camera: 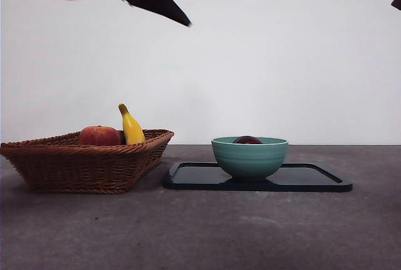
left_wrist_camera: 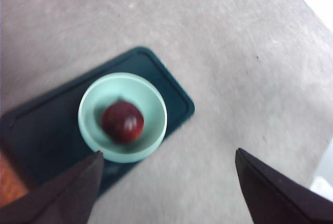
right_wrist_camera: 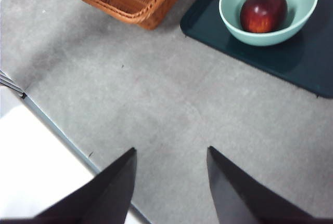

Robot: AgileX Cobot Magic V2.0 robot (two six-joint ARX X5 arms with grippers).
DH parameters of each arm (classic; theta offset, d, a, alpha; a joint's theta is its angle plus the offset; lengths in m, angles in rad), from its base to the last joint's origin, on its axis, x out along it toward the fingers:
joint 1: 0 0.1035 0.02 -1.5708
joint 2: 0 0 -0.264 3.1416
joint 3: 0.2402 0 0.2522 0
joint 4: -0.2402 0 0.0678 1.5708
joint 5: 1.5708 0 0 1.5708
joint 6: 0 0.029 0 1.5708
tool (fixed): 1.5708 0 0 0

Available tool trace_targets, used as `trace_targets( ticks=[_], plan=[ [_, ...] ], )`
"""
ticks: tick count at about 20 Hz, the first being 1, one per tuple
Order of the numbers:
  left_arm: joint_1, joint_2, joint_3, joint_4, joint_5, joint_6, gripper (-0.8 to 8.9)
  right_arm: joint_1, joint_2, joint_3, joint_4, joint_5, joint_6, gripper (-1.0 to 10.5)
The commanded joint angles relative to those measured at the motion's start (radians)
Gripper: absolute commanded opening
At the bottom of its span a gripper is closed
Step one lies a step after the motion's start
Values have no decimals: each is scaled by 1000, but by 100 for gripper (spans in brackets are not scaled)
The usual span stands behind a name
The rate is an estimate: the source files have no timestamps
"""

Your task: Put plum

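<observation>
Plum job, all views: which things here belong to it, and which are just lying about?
Belongs to the job:
- plum, lying in the bowl
- teal bowl, standing on the dark tray
- left end effector, open, empty, above the bowl

Lying about:
- wicker basket
- red-orange fruit and banana in the basket
- right end effector, open, over bare table

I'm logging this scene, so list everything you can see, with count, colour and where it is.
plum: one, dark maroon, inside the bowl
bowl: one, teal green, on the tray
tray: one, black, on the table beside the basket
basket: one, brown wicker, on the table
red-orange fruit: one, in the basket
banana: one, yellow, in the basket
table: one, grey
left pincer: one, black, open, raised above the bowl and tray
right pincer: one, black, open, over bare table
</observation>
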Motion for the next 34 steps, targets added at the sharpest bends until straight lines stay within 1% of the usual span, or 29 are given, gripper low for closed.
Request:
trace_targets(
  ticks=[1,2,4,8,13,16,19,34],
  plan=[
    [-24,106,99,5,-28,-12,406,6,-5,13,-8,-3,12,216],
    [-35,155,142,4,-59,-12,406,6,-12,13,-15,-3,13,216],
    [-50,237,212,8,-84,-9,406,6,-37,13,-26,-2,14,216],
    [-81,360,298,26,-152,18,406,6,-97,17,-58,0,38,216],
    [-111,451,302,34,-230,63,406,6,-134,18,-95,0,43,216],
    [-124,499,302,38,-238,80,406,6,-134,18,-122,0,43,216],
    [-137,535,302,45,-282,99,406,6,-134,18,-133,0,43,216],
    [-156,637,302,42,-297,131,406,6,-134,18,-137,0,39,216]
  ],
)
